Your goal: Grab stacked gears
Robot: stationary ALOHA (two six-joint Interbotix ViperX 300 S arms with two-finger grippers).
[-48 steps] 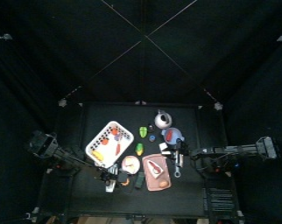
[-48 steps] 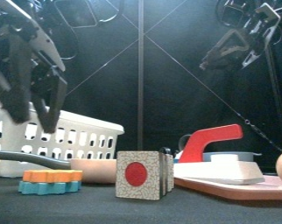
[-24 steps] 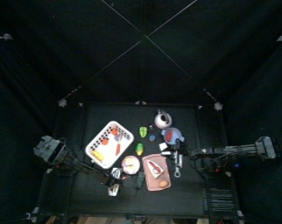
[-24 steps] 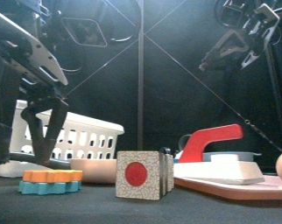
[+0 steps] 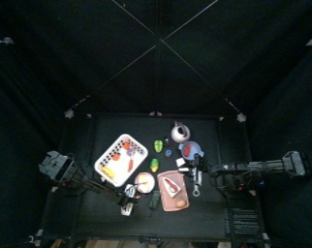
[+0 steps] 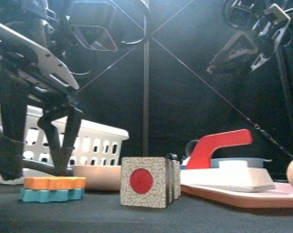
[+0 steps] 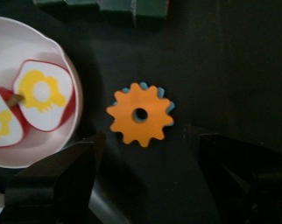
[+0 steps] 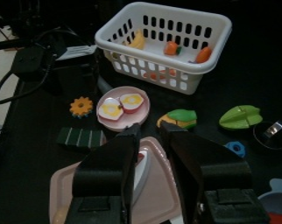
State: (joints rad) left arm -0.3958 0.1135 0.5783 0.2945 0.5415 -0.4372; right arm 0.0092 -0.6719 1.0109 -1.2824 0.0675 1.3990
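From above, the left pincer [image 5: 125,205] hangs over the front-left part of the surface [image 5: 213,132], at about 7 o'clock from the pale round dish [image 5: 144,182]; the stacked gears cannot be made out here beneath it. The right arm rests at 3 o'clock, its pincer [image 5: 202,177] near the pink board [image 5: 174,194].

From the front, the stacked gears [image 6: 55,188] lie flat on the surface at the lower left, an orange gear on a blue one, just ahead of the white basket [image 6: 82,138]. The left pincer's fingers [image 6: 13,123] stand spread above and around them, not touching. A red-dotted block [image 6: 146,181] stands just to their right.

The left wrist view looks straight down: the gears [image 7: 140,115] sit centred between the wide-open jaws, beside the dish holding apple halves [image 7: 45,94].

The right wrist view shows its jaws slightly apart, holding nothing, with the gears [image 8: 81,107] far off.

The gears look like small, light, stiff plastic, thin and toothed; they may slide or split apart. Closing across opposite rims, low enough to catch both layers, seems best.
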